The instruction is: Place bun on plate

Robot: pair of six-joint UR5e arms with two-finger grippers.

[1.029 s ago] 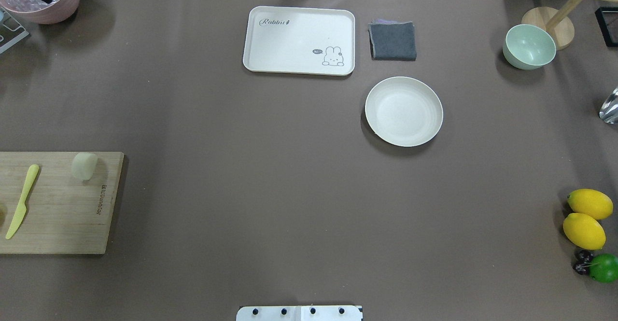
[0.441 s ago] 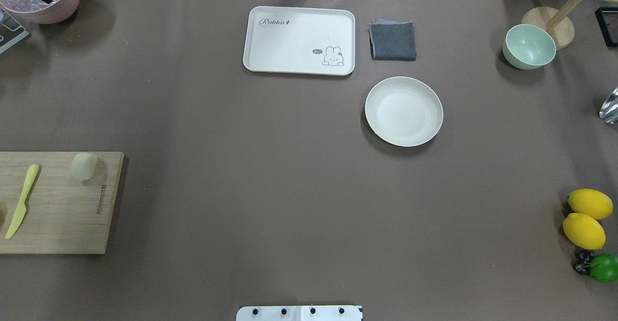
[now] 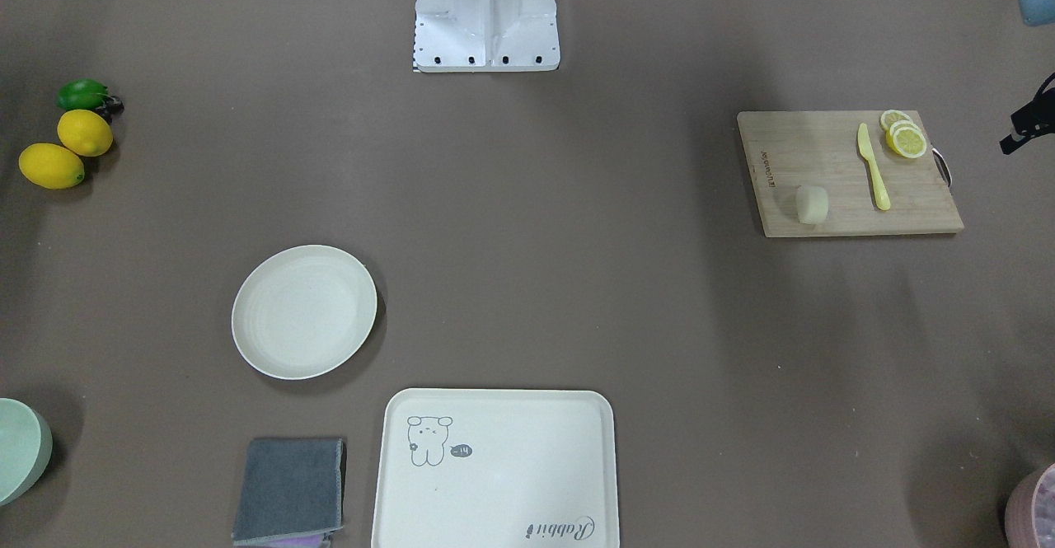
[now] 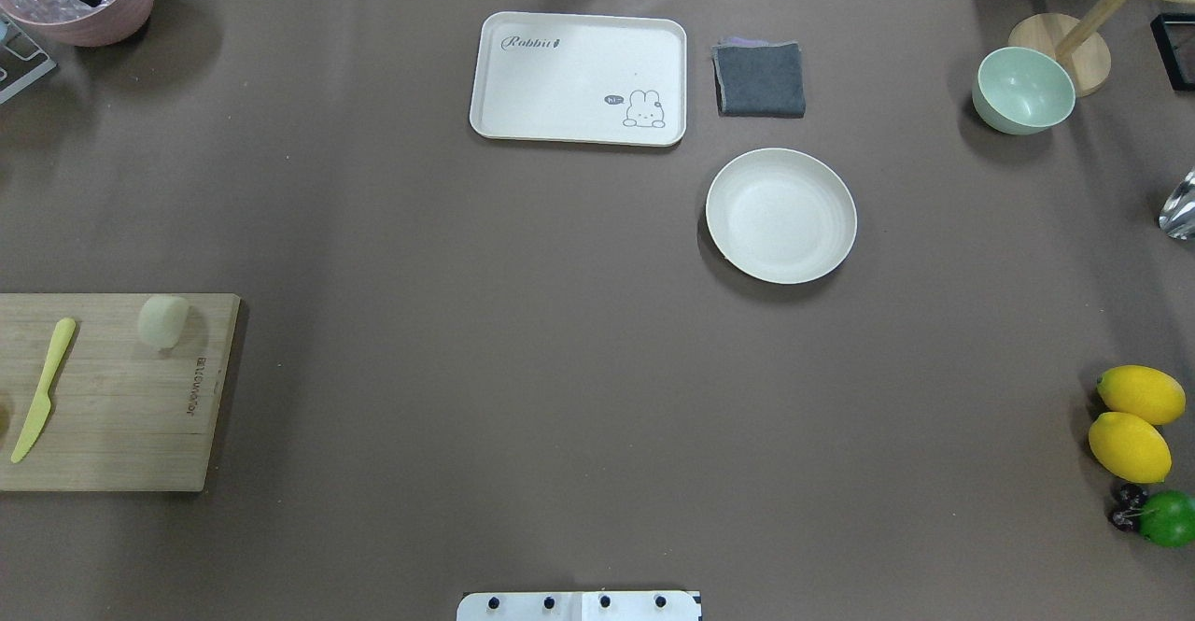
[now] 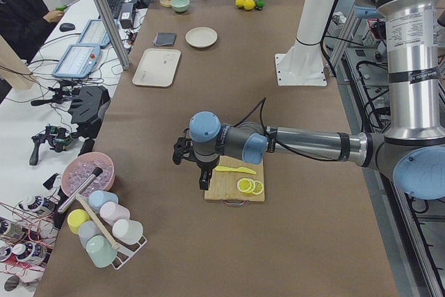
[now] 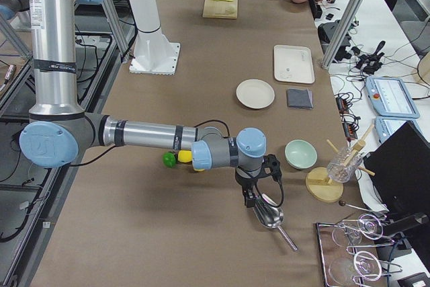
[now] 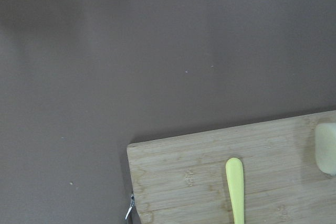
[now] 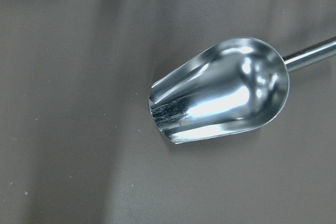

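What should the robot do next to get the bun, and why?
Probably move the left gripper sideways until it hangs right over the bun. The bun lies loose near a corner of the cutting board and shows only at the edge of the left wrist view, so the gripper is not lined up yet. The plate is empty and far off.

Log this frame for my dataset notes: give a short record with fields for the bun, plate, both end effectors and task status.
bun: on wooden cutting board, apart from yellow knife
plate: empty, near the rabbit tray
left end effector: by the cutting board's end, off the bun; state unclear
right end effector: over a metal scoop; state unclear
status: bun not yet picked up
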